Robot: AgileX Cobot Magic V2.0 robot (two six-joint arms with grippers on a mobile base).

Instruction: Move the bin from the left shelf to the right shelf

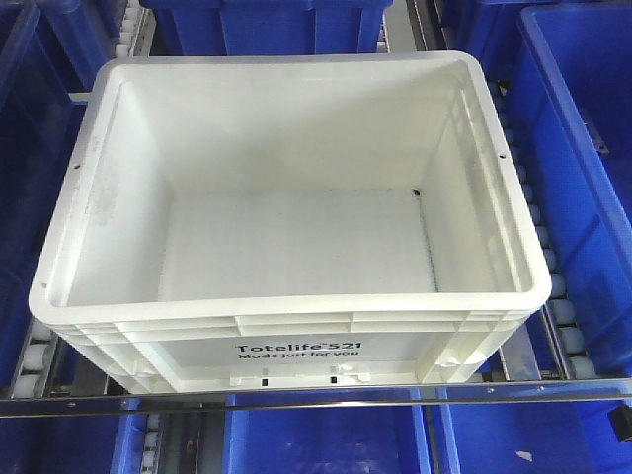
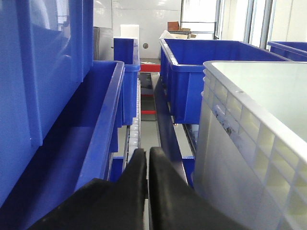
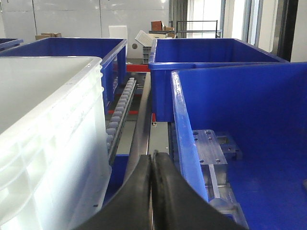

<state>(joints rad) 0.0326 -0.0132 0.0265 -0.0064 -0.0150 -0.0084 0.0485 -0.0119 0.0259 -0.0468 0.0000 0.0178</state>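
Left gripper (image 2: 147,160) closed, empty, right gripper (image 3: 152,165) closed, empty, flanking bin (image 1: 286,197)

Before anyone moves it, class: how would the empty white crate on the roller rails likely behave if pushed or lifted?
The white crate looks empty, so probably light for its size. Its ribbed rim suggests stiff walls that should not flex much. Resting on roller rails, it would likely glide easily when pushed.
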